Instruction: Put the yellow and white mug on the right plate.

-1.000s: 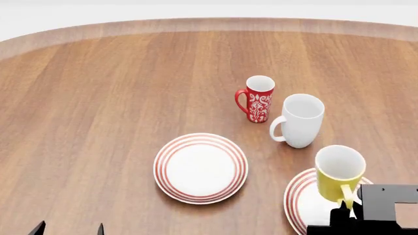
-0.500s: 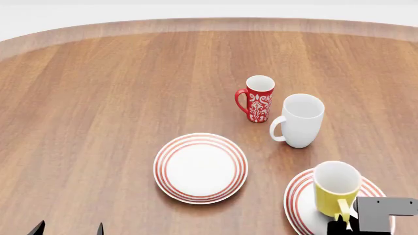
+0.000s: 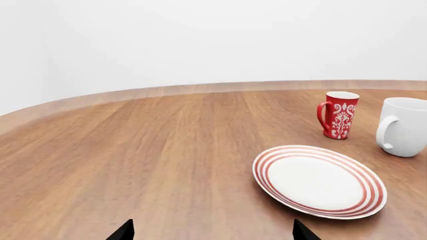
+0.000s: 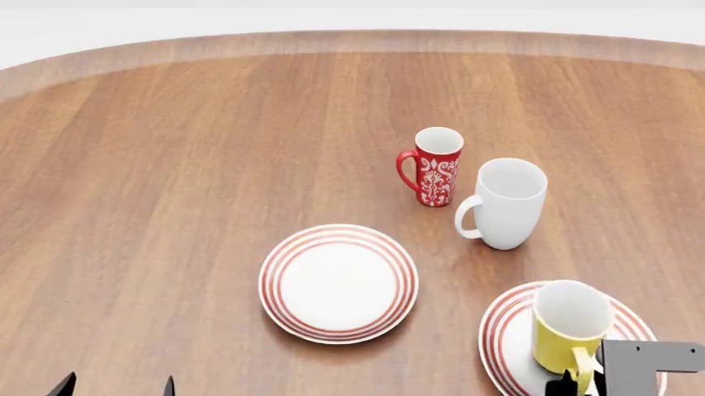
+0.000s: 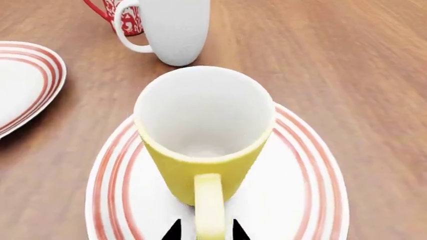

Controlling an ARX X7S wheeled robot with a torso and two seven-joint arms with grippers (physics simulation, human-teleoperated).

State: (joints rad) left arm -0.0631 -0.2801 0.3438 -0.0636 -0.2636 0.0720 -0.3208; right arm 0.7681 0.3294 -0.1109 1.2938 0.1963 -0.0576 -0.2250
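The yellow and white mug [image 4: 567,326] stands upright on the right plate [image 4: 501,330], handle towards me. In the right wrist view the mug [image 5: 203,145] sits on the plate [image 5: 313,165] near its middle. My right gripper [image 5: 205,232] straddles the yellow handle with its jaws slightly apart; a thin gap shows on each side of the handle. It shows at the bottom right of the head view [image 4: 573,384]. My left gripper [image 3: 211,232] is open and empty, low over the table at the near left [image 4: 117,386].
The other ringed plate [image 4: 338,282] lies left of the right plate. A tall white mug [image 4: 509,202] and a slim red patterned mug [image 4: 437,169] stand just behind the plates. The round wooden table [image 4: 165,165] curves away at the back.
The yellow mug has come down and towards me onto the right plate, with my right gripper at its handle. My left arm has not moved.
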